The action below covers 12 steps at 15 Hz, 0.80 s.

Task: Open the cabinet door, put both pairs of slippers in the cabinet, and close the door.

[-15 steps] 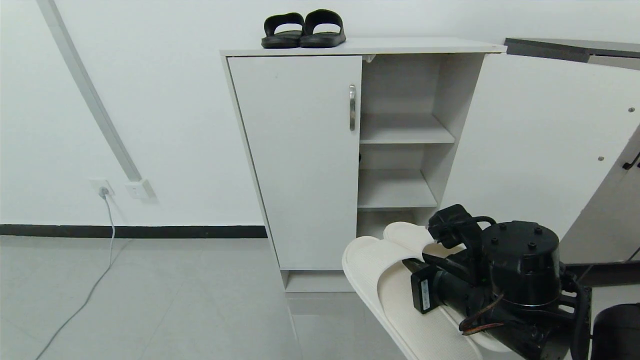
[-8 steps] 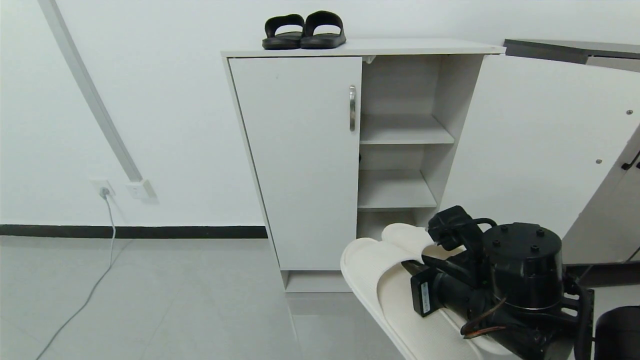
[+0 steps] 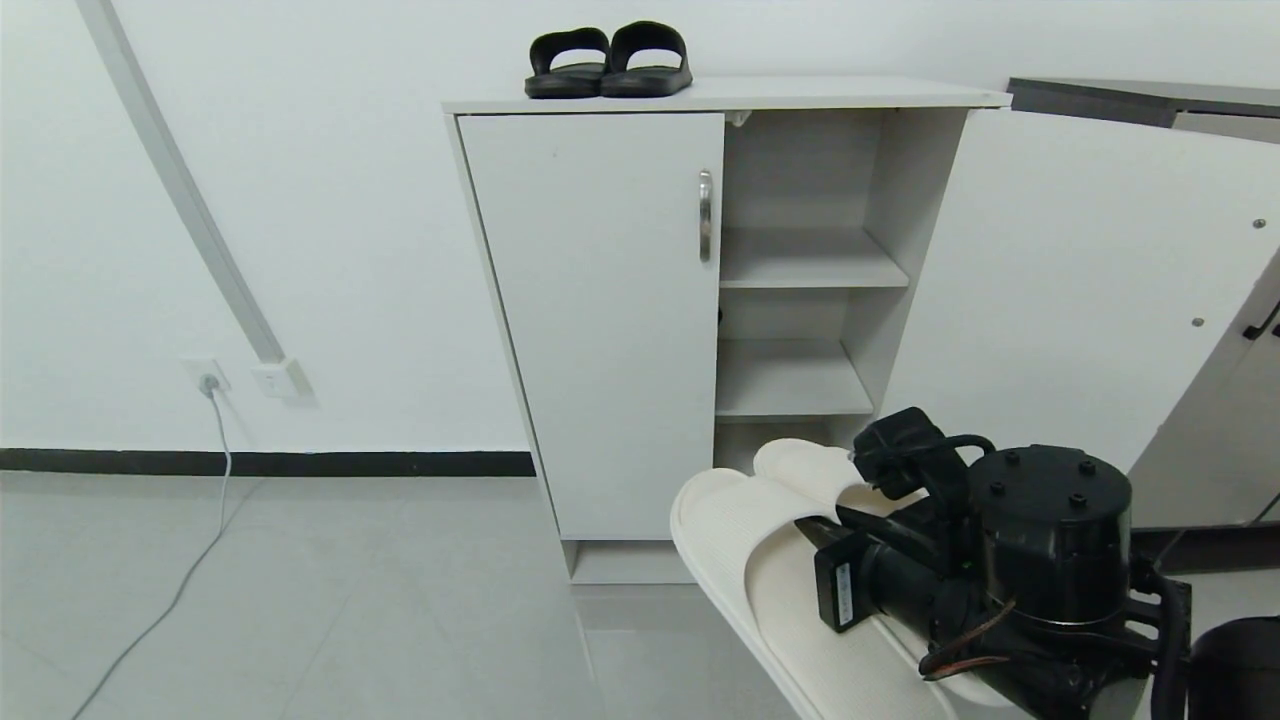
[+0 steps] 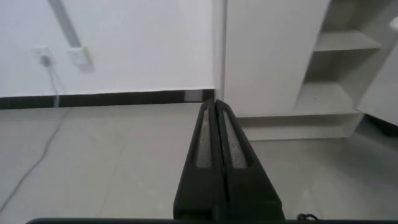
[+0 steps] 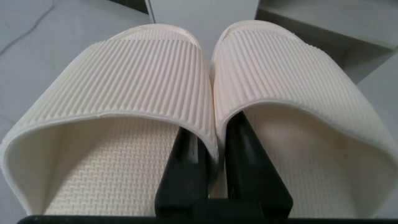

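A white cabinet [image 3: 600, 320] stands against the wall, its right door [image 3: 1070, 290] swung wide open, its left door shut. A pair of black slippers [image 3: 607, 62] rests on the cabinet top. My right gripper [image 5: 211, 155] is shut on the inner straps of a pair of cream slippers [image 5: 205, 81], one finger inside each slipper. In the head view the cream slippers [image 3: 750, 530] hang in front of the cabinet's lowest open compartment, toes toward it. My left gripper [image 4: 216, 134] is shut on nothing, well above the floor, pointing at the cabinet base.
Bare shelves [image 3: 800, 260] show in the open right half. A wall socket with a cable [image 3: 205, 385] is left of the cabinet, and a slanted conduit [image 3: 170, 170] runs up the wall. Grey floor tiles lie in front. A dark-topped unit [image 3: 1140, 100] stands behind the open door.
My right gripper has carried the cream slippers a little forward and to the left, toward the cabinet opening. The head view shifted slightly.
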Tool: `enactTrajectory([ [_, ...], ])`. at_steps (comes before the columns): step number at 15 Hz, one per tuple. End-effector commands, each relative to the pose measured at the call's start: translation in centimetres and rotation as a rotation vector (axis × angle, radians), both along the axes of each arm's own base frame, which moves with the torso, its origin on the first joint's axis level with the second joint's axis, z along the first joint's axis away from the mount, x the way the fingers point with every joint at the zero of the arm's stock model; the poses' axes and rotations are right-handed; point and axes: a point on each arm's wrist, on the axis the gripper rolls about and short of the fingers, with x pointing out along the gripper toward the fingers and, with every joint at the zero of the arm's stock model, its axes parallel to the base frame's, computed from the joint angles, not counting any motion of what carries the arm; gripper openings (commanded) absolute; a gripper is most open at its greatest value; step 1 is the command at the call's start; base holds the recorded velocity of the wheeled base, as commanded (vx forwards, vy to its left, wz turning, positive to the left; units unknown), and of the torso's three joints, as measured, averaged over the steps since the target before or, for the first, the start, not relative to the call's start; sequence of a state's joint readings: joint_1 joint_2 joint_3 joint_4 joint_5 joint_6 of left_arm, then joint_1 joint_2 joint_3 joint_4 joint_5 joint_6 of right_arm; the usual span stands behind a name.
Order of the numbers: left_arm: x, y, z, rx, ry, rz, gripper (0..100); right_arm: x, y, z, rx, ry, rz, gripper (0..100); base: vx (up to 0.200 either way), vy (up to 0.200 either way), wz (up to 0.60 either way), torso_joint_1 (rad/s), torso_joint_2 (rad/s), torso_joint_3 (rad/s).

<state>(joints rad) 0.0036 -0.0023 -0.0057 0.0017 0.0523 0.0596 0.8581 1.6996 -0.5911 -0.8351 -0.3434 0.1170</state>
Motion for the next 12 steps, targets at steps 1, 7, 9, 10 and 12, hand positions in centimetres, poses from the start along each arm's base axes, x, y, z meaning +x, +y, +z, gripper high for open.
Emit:
enactTrajectory([
  [1,0.1,0.0,-0.1,0.002,0.01,-0.001,0,0.0,0.1,-0.1,-0.002,0.0,0.001,0,0.0,0.0,0.0,0.0,0.0,0.0],
  [7,0.1,-0.2,-0.1,-0.004,0.009,-0.093,0,3.8,3.5,-0.9,0.001,-0.042,-0.269,0,0.0,0.0,0.0,0.0,0.0,0.0],
  [9,0.1,-0.2,-0.1,-0.007,0.009,-0.093,0,5.7,5.1,-1.7,-0.014,-0.083,-0.441,0,0.0,0.0,0.0,0.0,0.0,0.0],
  [10,0.1,-0.2,-0.1,-0.007,0.009,-0.093,0,6.4,5.6,-1.8,-0.014,-0.099,-0.493,0,0.0,0.0,0.0,0.0,0.0,0.0],
  [12,0.1,-0.2,-0.1,-0.007,0.009,-0.093,0,6.6,5.9,-1.7,-0.007,-0.107,-0.509,0,0.0,-0.2,0.0,0.002,0.0,0.0],
])
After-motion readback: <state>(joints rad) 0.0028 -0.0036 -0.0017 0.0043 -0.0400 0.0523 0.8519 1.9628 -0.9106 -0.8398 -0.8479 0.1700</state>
